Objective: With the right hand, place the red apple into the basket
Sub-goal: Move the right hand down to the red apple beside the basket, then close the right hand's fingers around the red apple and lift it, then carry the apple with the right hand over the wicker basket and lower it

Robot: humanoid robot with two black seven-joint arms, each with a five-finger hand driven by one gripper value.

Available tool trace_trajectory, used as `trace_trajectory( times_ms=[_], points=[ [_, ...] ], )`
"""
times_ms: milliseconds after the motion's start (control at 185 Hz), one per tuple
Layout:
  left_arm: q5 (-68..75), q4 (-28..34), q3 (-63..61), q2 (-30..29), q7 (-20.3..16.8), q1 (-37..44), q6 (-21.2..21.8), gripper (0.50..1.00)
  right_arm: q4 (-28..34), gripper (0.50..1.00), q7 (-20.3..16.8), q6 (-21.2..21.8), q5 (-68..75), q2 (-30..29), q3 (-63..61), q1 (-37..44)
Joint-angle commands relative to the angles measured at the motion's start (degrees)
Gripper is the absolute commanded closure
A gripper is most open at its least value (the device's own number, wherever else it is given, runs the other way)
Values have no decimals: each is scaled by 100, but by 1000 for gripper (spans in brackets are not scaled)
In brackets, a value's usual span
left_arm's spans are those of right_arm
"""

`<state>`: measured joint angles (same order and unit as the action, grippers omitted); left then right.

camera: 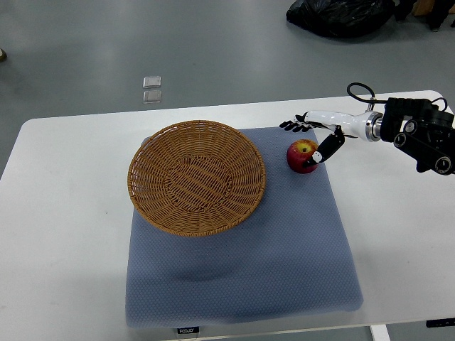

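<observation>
Right now I am reaching my right hand [313,138] to the red apple [301,155] right of centre — thumb touching it, fingers spread above, not gripping — because the wicker basket [197,177] is waiting just left.

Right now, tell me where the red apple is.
The red apple sits on the blue mat, just right of the wicker basket, outside it. The right hand is at the apple, thumb against its right side.
</observation>
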<state>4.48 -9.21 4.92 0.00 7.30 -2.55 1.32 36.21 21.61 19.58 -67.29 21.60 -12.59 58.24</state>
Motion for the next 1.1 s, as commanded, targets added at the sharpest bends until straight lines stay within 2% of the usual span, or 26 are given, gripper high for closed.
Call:
trace_trajectory(
  times_ms=[0,210,351,469,475,523,572,615,663,707,793,949,1095],
  points=[
    [0,-10,1,0,0,0,0,500,1,587,-8,-50,-276,-16,29,3],
    [0,-10,1,0,0,0,0,500,-8,587,-16,-217,-452,-33,240,11],
    [0,-19,1,0,0,0,0,500,-61,605,-51,-498,-549,-77,529,11],
    [0,-28,1,0,0,0,0,500,-70,619,-51,-560,-549,-86,618,11],
    [0,-28,1,0,0,0,0,500,-70,642,-51,-630,-557,-95,670,3],
    [0,-28,1,0,0,0,0,500,-70,671,-51,-683,-557,-95,705,11],
    [0,-28,0,0,0,0,0,500,-79,738,-52,-744,-575,-104,714,3],
    [0,-28,1,0,0,0,0,500,-87,760,-51,-780,-575,-104,714,11],
    [0,-28,1,0,0,0,0,500,-87,822,-51,-806,-575,-104,705,11],
    [0,-28,1,0,0,0,0,500,-87,856,-51,-806,-575,-95,679,20],
    [0,-28,1,0,0,0,0,500,-87,875,-8,-938,-557,-103,644,143],
    [0,-28,1,0,0,0,0,500,35,877,186,-1325,-470,-95,591,363],
    [0,-28,1,0,0,0,0,500,168,869,379,-1325,-452,-104,591,723]
  ],
)
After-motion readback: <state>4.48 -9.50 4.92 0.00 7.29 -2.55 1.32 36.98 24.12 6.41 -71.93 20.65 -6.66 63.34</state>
